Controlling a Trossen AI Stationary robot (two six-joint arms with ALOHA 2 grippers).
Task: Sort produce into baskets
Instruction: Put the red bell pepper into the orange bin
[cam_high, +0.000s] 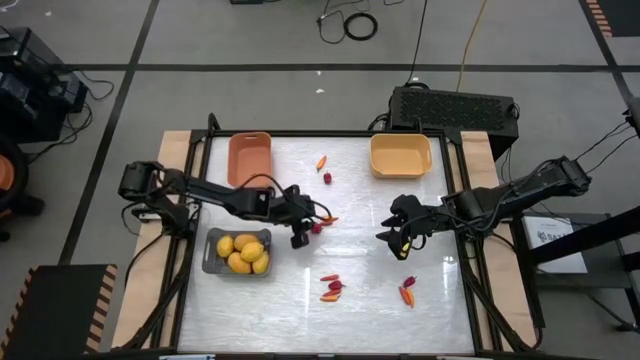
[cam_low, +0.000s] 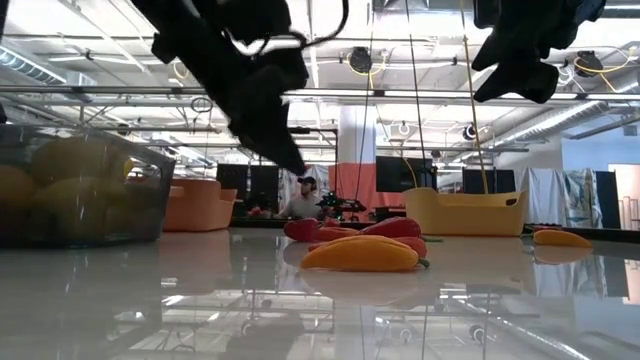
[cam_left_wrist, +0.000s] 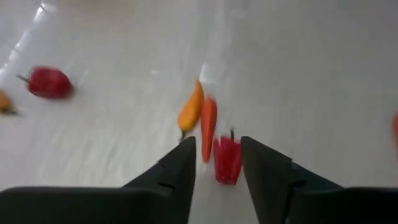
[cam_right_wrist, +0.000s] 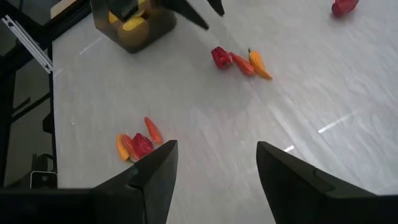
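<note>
White glossy surface (cam_high: 290, 310) with a black frame, sitting on a grey floor with dark tape lines (cables and a black box behind it). Left pincer (cam_high: 303, 232) is over the middle of the surface, fingers apart and released, a small red pepper (cam_left_wrist: 227, 159) between the tips, with an orange pepper (cam_left_wrist: 208, 126) and a yellow-orange pepper (cam_left_wrist: 191, 109) just beside it. Right pincer (cam_high: 396, 240) hangs over the right-centre, wide open, holding nothing. Grey basket (cam_high: 212, 262) at the left front holds several yellow fruits (cam_high: 246, 254). Salmon basket (cam_high: 250, 157) far left and yellow basket (cam_high: 400, 156) far right look empty. Loose peppers: a cluster (cam_high: 333, 287) near the front centre, another three (cam_high: 408, 291) front right, two more (cam_high: 323, 168) between the far baskets. Low view shows an open hall with ceiling lights, monitors and a person (cam_low: 303, 198) far back.
</note>
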